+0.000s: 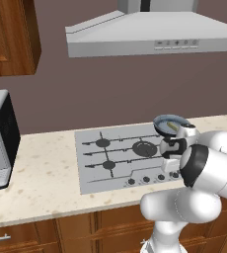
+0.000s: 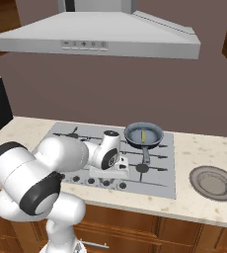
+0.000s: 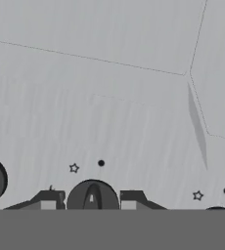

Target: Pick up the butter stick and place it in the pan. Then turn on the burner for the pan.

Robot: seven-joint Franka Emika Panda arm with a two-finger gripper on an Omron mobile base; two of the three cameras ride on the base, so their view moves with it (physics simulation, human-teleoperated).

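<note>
Fingers (image 3: 48, 199) down at stove knob (image 3: 92, 197), one tip on each side of it, narrow gap between tips matching knob width; appear clamped on knob, contact itself hard to confirm. Knob sits on front strip of stove (image 1: 120, 153). Butter stick (image 2: 143, 135) well apart from fingers, lying inside pan (image 2: 144, 134) on stove's back right burner. Stick's long axis runs front to back of stove. Plate (image 2: 215, 183) on surface (image 1: 41, 178) right of stove.

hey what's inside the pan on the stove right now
The butter stick lies inside the pan, a thin pale yellow bar on the blue-grey bottom. Nothing else shows in it. The burner under the pan is covered.
</note>
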